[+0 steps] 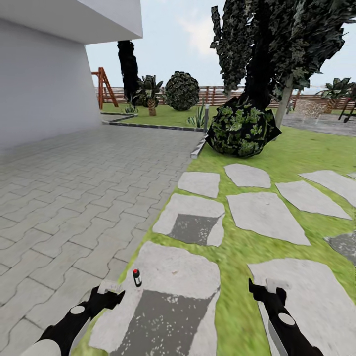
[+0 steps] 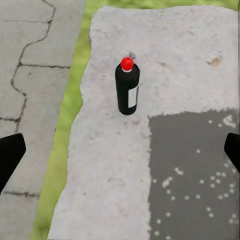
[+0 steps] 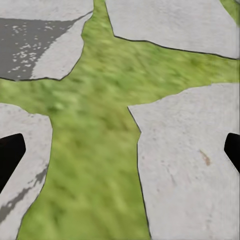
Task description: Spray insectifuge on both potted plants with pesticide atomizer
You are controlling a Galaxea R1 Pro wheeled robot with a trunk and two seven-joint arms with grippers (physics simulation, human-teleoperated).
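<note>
Your left gripper [image 1: 110, 291] sits high over the near stepping stone [image 1: 178, 277], fingers spread apart w/ nothing between them; in the left wrist view the two dark fingertips [image 2: 11, 155] sit far apart at the frame edges and the pesticide atomizer [image 2: 127, 87] stands between & beyond them, not touching either. You've got the atomizer [image 1: 137, 278] upright on that stone, red top up, white band on its side, well below the left gripper and ahead of it. It's on the pale part of the stone, right next to the stone's dark grey patch [image 1: 163, 321]. A thin strip of grass [image 2: 65, 125] runs along the stone's edge on the side away from the patch, then the grey paving [image 1: 74, 198] w/ cracked joints

Your right gripper [image 1: 267, 291] is well apart from the atomizer, on the far side of the grass gap from that stone, over a neighbouring slab [image 1: 306, 296]. Its fingers are also spread, holding nothing; right wrist view shows its fingertips [image 3: 11, 155] wide apart above lawn [image 3: 90, 150] and slab edges

Beyond the near stone, more stepping stones run across the lawn toward a round leafy bush [image 1: 241, 129] under a dark tree [image 1: 262, 54]. Further back: slat fence [image 1: 217, 95], another round bush [image 1: 181, 90], a palm [image 1: 150, 94], a red-brown A-frame [image 1: 104, 88]. White building wall [image 1: 44, 84] stands by the paving, well away from the stone. Can't make out any potted plants from here
</note>
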